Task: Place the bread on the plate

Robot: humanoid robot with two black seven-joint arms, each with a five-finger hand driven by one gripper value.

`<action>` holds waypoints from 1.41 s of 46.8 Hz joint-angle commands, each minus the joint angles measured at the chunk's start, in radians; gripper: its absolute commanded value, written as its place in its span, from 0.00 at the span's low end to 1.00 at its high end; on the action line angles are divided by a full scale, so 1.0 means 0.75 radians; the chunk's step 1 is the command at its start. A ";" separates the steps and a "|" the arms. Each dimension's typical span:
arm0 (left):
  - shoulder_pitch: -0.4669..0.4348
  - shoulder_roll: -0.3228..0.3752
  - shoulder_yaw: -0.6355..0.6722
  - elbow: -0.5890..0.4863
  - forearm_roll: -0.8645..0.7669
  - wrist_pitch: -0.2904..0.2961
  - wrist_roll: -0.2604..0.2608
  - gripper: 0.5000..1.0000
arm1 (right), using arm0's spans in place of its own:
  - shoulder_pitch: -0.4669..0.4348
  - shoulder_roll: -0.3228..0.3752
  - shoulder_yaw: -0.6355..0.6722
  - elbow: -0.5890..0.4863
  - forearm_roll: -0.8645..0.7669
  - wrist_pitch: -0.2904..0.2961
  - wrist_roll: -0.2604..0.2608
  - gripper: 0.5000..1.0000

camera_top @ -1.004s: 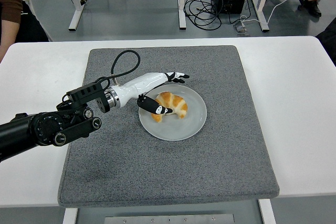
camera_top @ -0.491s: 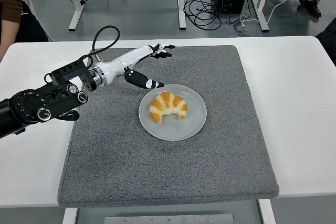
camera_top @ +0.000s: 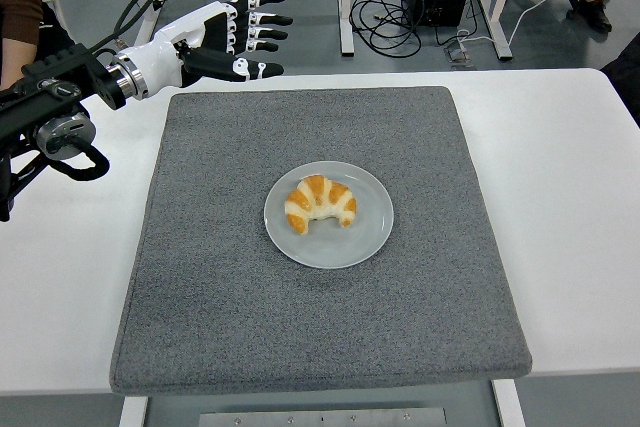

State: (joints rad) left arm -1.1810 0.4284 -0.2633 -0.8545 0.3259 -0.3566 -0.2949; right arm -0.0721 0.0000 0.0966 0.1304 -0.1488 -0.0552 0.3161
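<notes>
Bread (camera_top: pixel 321 203), a croissant, lies a little left of centre on the grey plate (camera_top: pixel 372 237), which sits mid-way on the grey mat (camera_top: pixel 200 297); placement step reads as done. Left hand (camera_top: pixel 232 39) hangs well apart from the plate, above the mat's far left corner, fingers (camera_top: pixel 262 18) spread straight and holding nothing; right arm not in view. Next move is probably only parking the arm clear of the table, though height above the table is hard to judge from this angle.
</notes>
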 commanded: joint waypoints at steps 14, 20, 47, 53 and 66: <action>0.014 0.003 -0.056 0.131 -0.332 -0.126 0.217 0.79 | 0.000 0.000 0.000 0.000 0.000 0.000 0.000 1.00; 0.053 0.006 -0.101 0.162 -0.349 -0.173 0.244 0.83 | 0.000 0.000 0.000 0.000 0.000 0.000 0.000 1.00; 0.362 -0.027 -0.338 0.192 -0.330 -0.304 0.078 0.94 | 0.000 0.000 -0.002 0.000 0.000 0.000 0.000 1.00; 0.388 -0.035 -0.338 0.194 -0.330 -0.304 0.045 0.94 | 0.000 0.000 0.000 0.000 0.000 0.000 0.000 1.00; 0.462 -0.078 -0.336 0.194 -0.330 -0.302 0.021 0.95 | 0.000 0.000 0.000 0.000 0.000 0.000 0.000 1.00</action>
State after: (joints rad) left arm -0.8430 0.3721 -0.5155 -0.7086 0.0783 -0.5844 -0.2794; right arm -0.0722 0.0000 0.0967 0.1304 -0.1488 -0.0552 0.3160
